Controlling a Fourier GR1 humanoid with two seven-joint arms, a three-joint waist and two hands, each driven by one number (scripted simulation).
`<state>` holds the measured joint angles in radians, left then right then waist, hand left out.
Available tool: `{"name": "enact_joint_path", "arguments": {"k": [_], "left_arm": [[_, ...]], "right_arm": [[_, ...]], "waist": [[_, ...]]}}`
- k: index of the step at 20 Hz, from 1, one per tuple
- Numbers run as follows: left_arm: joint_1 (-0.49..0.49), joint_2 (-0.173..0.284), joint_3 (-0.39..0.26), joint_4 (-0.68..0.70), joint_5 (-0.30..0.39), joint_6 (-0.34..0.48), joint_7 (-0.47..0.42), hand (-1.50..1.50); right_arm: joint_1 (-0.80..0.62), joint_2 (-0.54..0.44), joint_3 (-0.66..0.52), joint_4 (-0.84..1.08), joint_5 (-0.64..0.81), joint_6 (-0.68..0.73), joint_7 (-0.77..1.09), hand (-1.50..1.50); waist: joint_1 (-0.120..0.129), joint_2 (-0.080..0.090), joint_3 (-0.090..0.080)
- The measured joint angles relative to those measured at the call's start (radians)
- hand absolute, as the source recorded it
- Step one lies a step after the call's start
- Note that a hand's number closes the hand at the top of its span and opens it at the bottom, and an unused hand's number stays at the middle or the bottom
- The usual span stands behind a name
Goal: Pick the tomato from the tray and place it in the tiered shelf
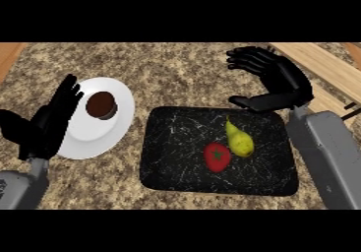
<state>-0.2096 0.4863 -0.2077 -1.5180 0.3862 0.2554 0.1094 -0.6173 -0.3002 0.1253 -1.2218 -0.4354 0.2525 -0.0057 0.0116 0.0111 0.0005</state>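
— Speckled stone worktop: contents?
— Black tray, centre, holding red tomato beside yellow-green pear, touching. White plate, left, with brown cup. Wooden tiered shelf, upper right.
— Hands?
— Left hand by plate, fingers straight, empty. Right hand beyond tray's far right corner, fingers spread, empty.

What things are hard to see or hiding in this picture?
- Light wooden tiered shelf, head view: cut off by the right edge; its levels can't be told.
- Round white plate, head view: its left side is hidden behind the left robot hand.
- Brown round thing on the plate: can't tell what it is.
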Motion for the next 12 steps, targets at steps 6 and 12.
{"name": "enact_joint_path", "arguments": {"k": [6, 12], "left_arm": [[-0.035, -0.02, 0.019, 0.019, 0.003, -0.004, 0.033, 0.0], [-0.042, -0.02, 0.03, 0.025, 0.002, -0.011, 0.038, 0.0]], "right_arm": [[-0.04, -0.088, -0.001, -0.032, -0.088, 0.231, 0.069, -1.5], [-0.117, -0.239, 0.115, -0.147, 0.01, 0.377, 0.223, -1.5]], "waist": [[-0.012, -0.01, -0.001], [-0.017, -0.018, -0.002]]}}
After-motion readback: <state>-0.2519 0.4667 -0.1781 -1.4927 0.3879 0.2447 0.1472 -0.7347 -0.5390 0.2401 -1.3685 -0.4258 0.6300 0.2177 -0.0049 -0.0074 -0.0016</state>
